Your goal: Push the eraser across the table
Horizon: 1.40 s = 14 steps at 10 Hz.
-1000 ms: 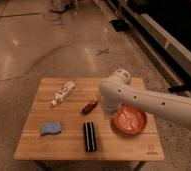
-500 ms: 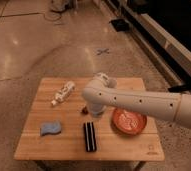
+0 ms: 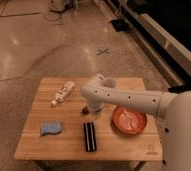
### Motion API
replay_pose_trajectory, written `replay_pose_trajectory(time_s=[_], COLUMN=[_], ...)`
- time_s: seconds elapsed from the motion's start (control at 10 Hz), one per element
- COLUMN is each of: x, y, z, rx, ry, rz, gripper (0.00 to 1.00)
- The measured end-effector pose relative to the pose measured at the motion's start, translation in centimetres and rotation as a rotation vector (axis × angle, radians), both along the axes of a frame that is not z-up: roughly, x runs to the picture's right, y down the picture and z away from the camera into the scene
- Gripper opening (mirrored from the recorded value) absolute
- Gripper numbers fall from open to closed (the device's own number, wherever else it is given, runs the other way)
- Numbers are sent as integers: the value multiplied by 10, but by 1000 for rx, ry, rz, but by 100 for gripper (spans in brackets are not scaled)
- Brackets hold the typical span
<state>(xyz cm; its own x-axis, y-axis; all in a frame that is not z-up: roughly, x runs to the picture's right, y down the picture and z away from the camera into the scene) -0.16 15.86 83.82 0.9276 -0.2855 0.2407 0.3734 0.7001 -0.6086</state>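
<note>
The eraser (image 3: 89, 136), a black oblong block with a pale stripe, lies lengthwise on the light wooden table (image 3: 64, 147), near the front middle. My white arm reaches in from the right and bends down over the table's middle. My gripper (image 3: 94, 114) hangs at the end of it, just behind the eraser's far end and right beside a small red object (image 3: 84, 110). It does not touch the eraser.
A red bowl (image 3: 129, 120) stands to the right of the eraser. A wavy blue sponge (image 3: 51, 128) lies at the left front. A white bottle (image 3: 63, 93) lies at the back left. A dark logo mark (image 3: 151, 148) sits near the front right corner.
My arm has swung left from above the red bowl to the table's middle, and the gripper has come down to just behind the eraser's far end. The objects have not moved.
</note>
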Motion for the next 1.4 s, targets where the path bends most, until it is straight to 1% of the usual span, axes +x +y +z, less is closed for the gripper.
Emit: replay_pose_trajectory(time_s=[0.3, 0.4, 0.5, 0.7, 0.9, 1.0, 1.1, 1.3, 1.4], x=[5, 4, 4, 5, 5, 10, 12, 15, 16], y=[9, 13, 15, 24, 27, 29, 31, 41, 46], z=[35, 40, 38, 25, 11, 0, -6, -17, -20], rx=[-19, -24, -30, -54, -72, -86, -93, -115, -123], ry=[42, 47, 45, 34, 22, 15, 12, 3, 3], rz=[-5, -9, -8, -4, 8, 23, 31, 39, 37], gripper=[0, 0, 0, 0, 0, 0, 0, 0, 0])
